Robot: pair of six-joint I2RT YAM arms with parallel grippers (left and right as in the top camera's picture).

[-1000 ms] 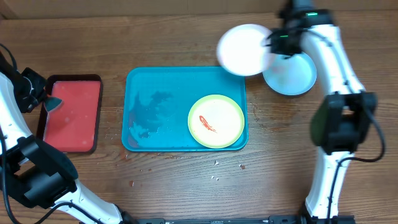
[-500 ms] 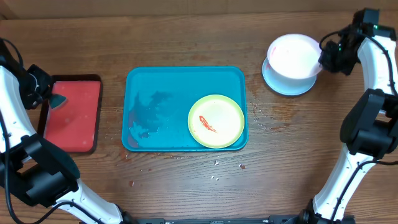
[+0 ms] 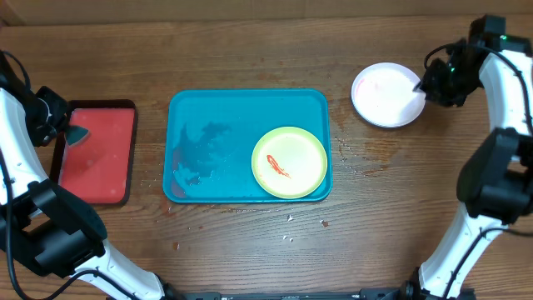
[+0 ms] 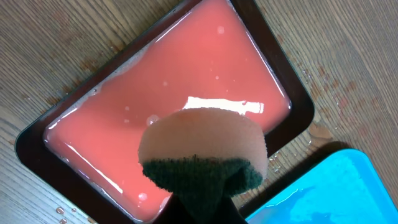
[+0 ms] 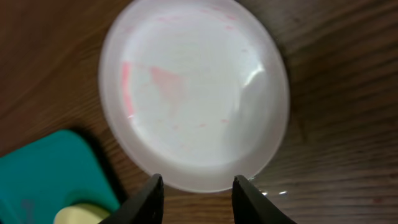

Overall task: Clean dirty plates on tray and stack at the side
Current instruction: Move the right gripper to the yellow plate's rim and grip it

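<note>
White plate (image 3: 383, 93) now lies flat, right pincer (image 5: 194, 198) opened at its rim; left pincer (image 4: 204, 210) grips sponge (image 4: 204, 146).

Overhead view: my two arms flanking the tray (image 3: 208, 112).
A yellow-green plate (image 3: 289, 162) with a red smear lies in the tray's right half. A white plate (image 3: 379, 96) rests on the table (image 3: 250, 50) to the right of the tray, with my right gripper (image 3: 422, 83) at its rim. My left gripper (image 3: 64, 133) carries a sponge (image 3: 77, 137) over the red tray (image 3: 100, 162).

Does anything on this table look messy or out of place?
Yes: the round yellow-green plastic plate in the teal rectangular tray carries a red sauce smear, and small specks dot the wooden table beside it.
</note>
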